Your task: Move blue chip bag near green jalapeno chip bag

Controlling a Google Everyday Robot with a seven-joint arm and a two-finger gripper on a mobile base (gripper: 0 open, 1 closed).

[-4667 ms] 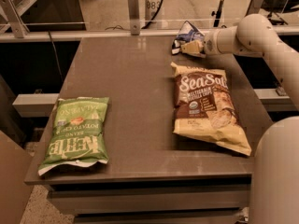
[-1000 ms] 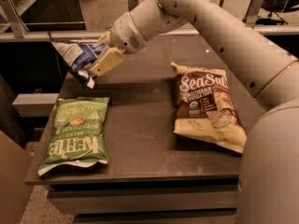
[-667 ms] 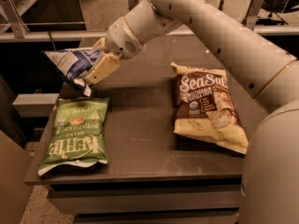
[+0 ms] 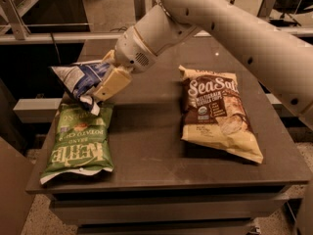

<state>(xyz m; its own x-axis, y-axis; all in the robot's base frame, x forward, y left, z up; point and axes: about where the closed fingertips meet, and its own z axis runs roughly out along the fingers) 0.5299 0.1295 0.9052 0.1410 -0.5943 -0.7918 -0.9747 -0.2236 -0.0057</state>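
The blue chip bag (image 4: pixel 78 80), small, crinkled, navy with white patches, is at my gripper (image 4: pixel 105 82) at the table's left side, its lower corner touching or just over the top edge of the green jalapeno chip bag (image 4: pixel 78 143). The green bag lies flat at the front left of the table with white "Kettle" lettering. My gripper is opening at the blue bag, with cream-coloured fingers (image 4: pixel 113 82) at its right side. The white arm reaches in from the upper right.
A large brown and cream "Sea Salt" bag (image 4: pixel 217 111) lies flat on the right half of the dark table (image 4: pixel 146 131). The table's left edge is just beside the green bag. Metal rails (image 4: pixel 49 35) run behind the table.
My gripper has carried the blue bag from the far right of the table across to the left side, then moved it toward the top of the green bag.
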